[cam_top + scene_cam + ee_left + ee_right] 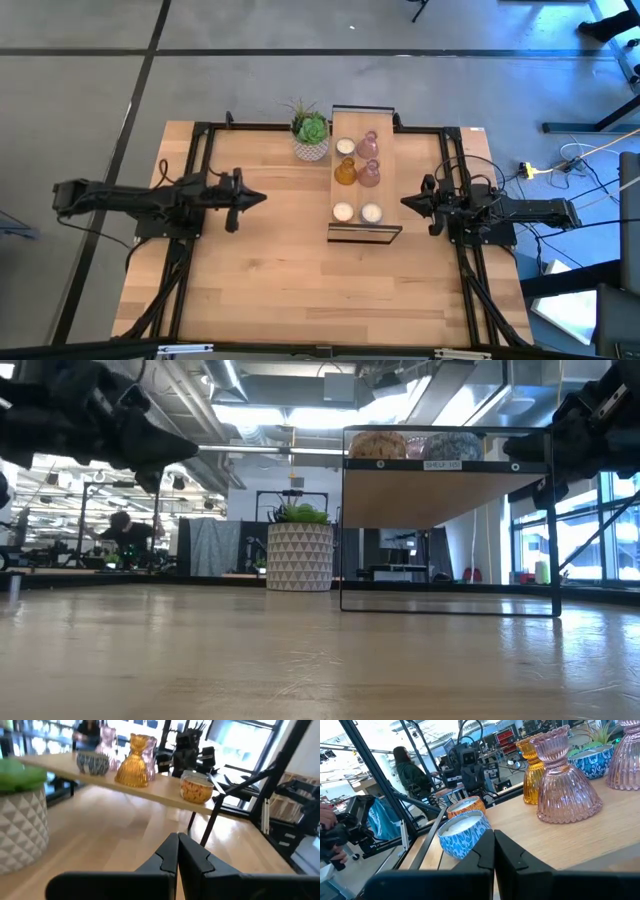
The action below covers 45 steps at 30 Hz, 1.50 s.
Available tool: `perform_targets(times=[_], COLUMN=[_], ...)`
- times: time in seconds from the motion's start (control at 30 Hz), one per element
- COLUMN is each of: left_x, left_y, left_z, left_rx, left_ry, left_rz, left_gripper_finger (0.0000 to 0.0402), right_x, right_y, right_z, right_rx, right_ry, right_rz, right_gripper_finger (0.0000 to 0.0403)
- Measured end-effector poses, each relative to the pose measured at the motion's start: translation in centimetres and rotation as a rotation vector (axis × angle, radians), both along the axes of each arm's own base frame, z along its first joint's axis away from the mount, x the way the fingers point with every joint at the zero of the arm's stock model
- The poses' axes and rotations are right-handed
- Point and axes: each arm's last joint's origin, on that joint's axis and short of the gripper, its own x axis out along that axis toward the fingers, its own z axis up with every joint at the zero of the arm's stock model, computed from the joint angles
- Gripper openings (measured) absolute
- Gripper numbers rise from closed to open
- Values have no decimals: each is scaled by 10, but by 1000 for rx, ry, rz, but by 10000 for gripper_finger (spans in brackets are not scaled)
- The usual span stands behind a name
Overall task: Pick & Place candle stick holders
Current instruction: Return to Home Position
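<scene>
Three candle stick holders [368,173], two pink and one amber, stand on the shelf [388,190] among three candles [343,211]. The low view shows only two candles. One plant [311,130] sits beside the shelf. The left gripper [258,198] and right gripper [408,203] flank it, fingers pressed together.

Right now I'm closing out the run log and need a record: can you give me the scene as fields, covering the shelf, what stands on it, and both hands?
shelf: wooden board on a black frame, standing on the table
holders: amber holder and two pink holders, upright, clustered mid-shelf
candles: three on the shelf, two at the end away from the plant, one at the plant end
plant: on the table beside the shelf
left hand: shut, empty, left of the shelf
right hand: shut, empty, right of the shelf
</scene>
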Motion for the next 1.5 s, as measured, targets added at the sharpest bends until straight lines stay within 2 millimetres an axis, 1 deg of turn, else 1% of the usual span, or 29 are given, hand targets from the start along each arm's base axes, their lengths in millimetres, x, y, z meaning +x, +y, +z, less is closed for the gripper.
perform_targets(times=[0.13, 0.3, 0.4, 0.47, 0.57, 0.67, 0.77, 0.83, 0.9, 0.97, 1.07, 1.23, 1.5], left_x=[-8, -14, -17, -19, -22, -26, -31, -35, -37, -37, -37, -37, -36], left_y=[-1, 0, -2, -3, -5, -6, -6, -5, -4, -3, -4, -4, -4], left_z=[-7, -2, -1, -1, -4, -7, -10, -10, -8, -8, -9, -9, -9], left_rx=[88, 162, 188, 180, 123, 84, 78, 82, 105, 144, 169, 136, 136], left_ry=[-35, -74, -89, -87, -68, -46, -20, -30, -46, -36, -32, -35, -29], left_rz=[-5, 3, -45, -78, -126, -138, -106, -50, 15, 38, 37, 33, 33], left_gripper_finger=[2, 2, 2, 2, 2, 2, 2, 2, 2, 2, 2, 2, 2], right_x=[0, 0, 0, 0, 0, 0, 0, 0, 0, 0, 0, 0, 0], right_y=[0, 0, 0, 0, 0, 0, 0, 0, 0, 0, 0, 0, 0], right_z=[0, 0, 0, 0, 0, 0, 0, 0, 0, 0, 0, 0, 0], right_rx=[0, 0, 0, 0, 0, 0, 0, 0, 0, 0, 0, 0, 0], right_ry=[0, 0, 0, 0, 0, 0, 0, 0, 0, 0, 0, 0, 0], right_rz=[0, 0, 0, 0, 0, 0, 0, 0, 0, 0, 0, 0, 0], right_gripper_finger=[1, 1, 1, 1, 1, 1, 1, 1, 1, 1, 1, 1, 1])
